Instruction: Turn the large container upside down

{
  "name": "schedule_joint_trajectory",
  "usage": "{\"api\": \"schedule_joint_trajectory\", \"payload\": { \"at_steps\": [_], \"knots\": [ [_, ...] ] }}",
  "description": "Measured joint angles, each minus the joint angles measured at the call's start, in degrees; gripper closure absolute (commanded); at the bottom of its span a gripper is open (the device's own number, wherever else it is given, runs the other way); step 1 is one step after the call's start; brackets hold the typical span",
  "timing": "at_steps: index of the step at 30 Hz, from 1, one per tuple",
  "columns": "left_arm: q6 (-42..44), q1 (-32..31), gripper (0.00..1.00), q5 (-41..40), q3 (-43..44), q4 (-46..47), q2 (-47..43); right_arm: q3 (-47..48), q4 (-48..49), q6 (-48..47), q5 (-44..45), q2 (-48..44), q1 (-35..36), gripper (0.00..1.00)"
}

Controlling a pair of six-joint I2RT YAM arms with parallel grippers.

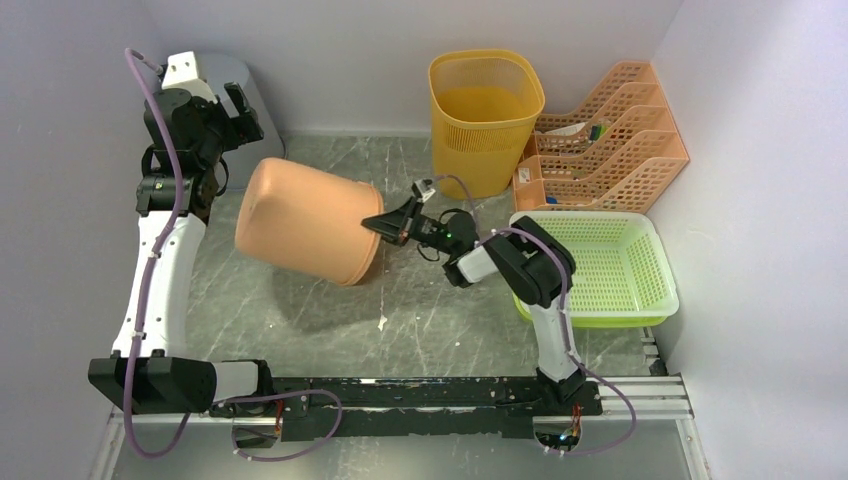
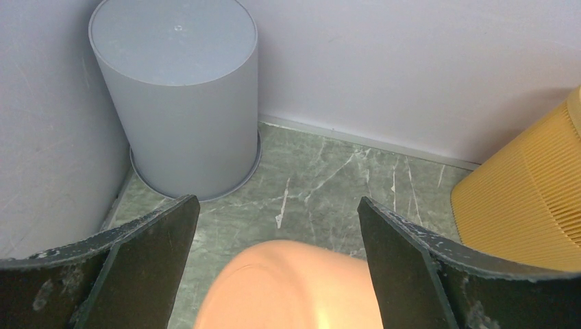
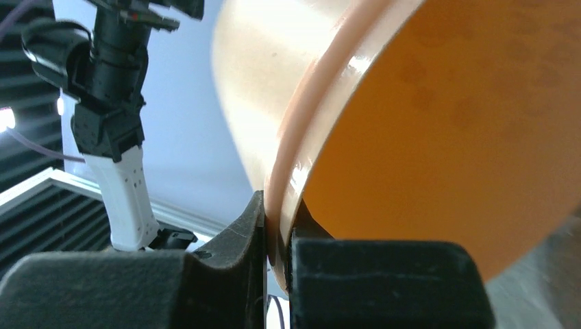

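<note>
The container (image 1: 305,220) lies tipped on its side near the middle of the table (image 1: 420,325), closed base toward the left arm and open mouth toward the right arm. I cannot tell whether its underside touches the table. The right gripper (image 1: 376,226) meets the mouth's rim. In my right wrist view the jaws are narrow and clamped on that rim (image 3: 288,171), one finger outside the wall and one inside. The left gripper (image 1: 241,112) hangs above and just beyond the base end, apart from it. In my left wrist view its jaws stand wide, holding nothing, with the container's rounded base showing low between the fingers (image 2: 144,260). A grey bin (image 2: 181,103) stands upside down in the far left corner. A yellow basket (image 1: 487,115) stands at the back wall, an orange file rack (image 1: 610,140) is to its right, and a green basket (image 1: 600,265) sits beside the right arm.
</note>
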Motion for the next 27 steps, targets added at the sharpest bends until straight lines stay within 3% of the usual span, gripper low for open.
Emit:
{"api": "schedule_joint_trajectory", "payload": {
  "at_steps": [6,14,18,27],
  "knots": [
    [0.0,0.0,0.01,0.1,-0.1,0.2,0.1,-6.1,0.2,3.0,-4.0,-1.5,-7.0,0.96],
    [-0.2,0.0,0.01,0.3,-2.3,1.4,0.1,-13.3,0.2,3.5,-8.8,-2.8,-12.9,0.67],
    [-0.5,0.0,0.01,0.7,-4.0,1.6,0.3,-16.3,0.2,0.7,-11.7,-1.5,-15.0,0.61],
    [-0.6,0.0,0.01,1.3,-5.6,2.0,1.2,-15.7,-0.4,-6.5,-14.8,6.1,-17.1,0.58]
  ]
}}
